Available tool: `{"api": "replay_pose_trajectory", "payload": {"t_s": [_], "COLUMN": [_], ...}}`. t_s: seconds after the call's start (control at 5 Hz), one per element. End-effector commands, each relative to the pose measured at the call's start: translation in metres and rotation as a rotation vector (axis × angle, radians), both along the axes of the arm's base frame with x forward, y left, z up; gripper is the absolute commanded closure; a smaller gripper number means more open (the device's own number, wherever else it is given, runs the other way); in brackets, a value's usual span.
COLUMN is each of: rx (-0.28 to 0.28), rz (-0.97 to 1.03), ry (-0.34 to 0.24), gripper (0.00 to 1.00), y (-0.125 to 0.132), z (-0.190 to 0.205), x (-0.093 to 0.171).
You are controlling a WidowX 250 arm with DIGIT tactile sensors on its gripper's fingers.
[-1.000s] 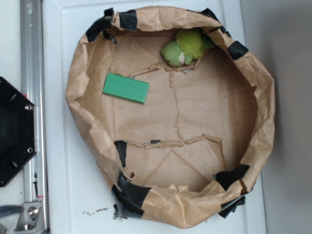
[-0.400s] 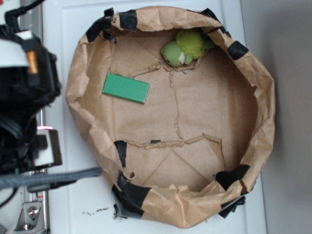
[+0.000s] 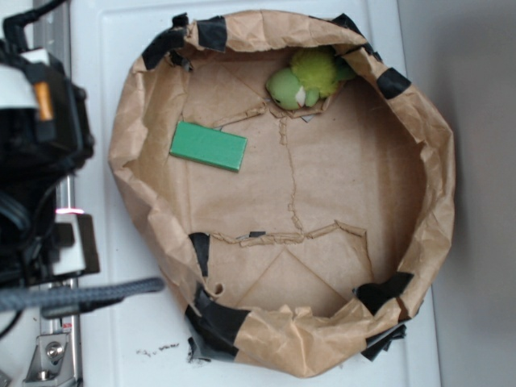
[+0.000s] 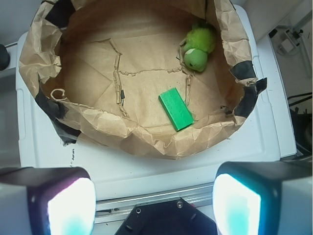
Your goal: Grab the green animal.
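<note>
The gripper (image 4: 154,198) hangs above the white tabletop (image 4: 146,169), outside the paper enclosure, its two pale-padded fingers (image 4: 68,205) spread wide apart with nothing between them. In the exterior view the arm (image 3: 40,161) fills the left edge of the frame, a black and white mass over the metal rail (image 3: 52,347), with a grey sleeved cable (image 3: 81,294) running across its lower part.

Directly ahead of the gripper rises the crumpled brown paper wall (image 4: 146,139) of a round enclosure, patched with black tape (image 4: 242,71); this near wall stands between the fingers and everything inside. Just past it, on the paper floor, lies a flat green rectangular block (image 4: 176,108), set at a slant.

Beyond the block, against the far wall and to the right, sits the green animal (image 4: 198,46), a small plush with a lime round head bearing a white patch and a fuzzy yellow-green body. It is well apart from the gripper, untouched, tucked under the wall's fold.
</note>
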State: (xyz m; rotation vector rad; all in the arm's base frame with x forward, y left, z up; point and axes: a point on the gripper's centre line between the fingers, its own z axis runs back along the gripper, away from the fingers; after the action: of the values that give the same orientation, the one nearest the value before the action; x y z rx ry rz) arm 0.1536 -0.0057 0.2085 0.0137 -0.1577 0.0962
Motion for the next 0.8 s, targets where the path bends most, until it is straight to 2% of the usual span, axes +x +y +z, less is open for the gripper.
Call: {"api": "replay_pose_trajectory", "payload": {"t_s": [0.0,0.2,0.4,0.6], "rx": [0.067,0.067,0.046,0.046], "rz": [0.317,0.403,0.476,0.476], "ry": [-0.129,-0.138,-0.09,-0.09], "gripper": [0.0,0.0,0.0,0.0], "y": [0.021,0.033,0.054,0.054], "z": [-0.054,-0.089,-0.121,-0.121], "x": [0.088,0.111,0.13,0.13]}}
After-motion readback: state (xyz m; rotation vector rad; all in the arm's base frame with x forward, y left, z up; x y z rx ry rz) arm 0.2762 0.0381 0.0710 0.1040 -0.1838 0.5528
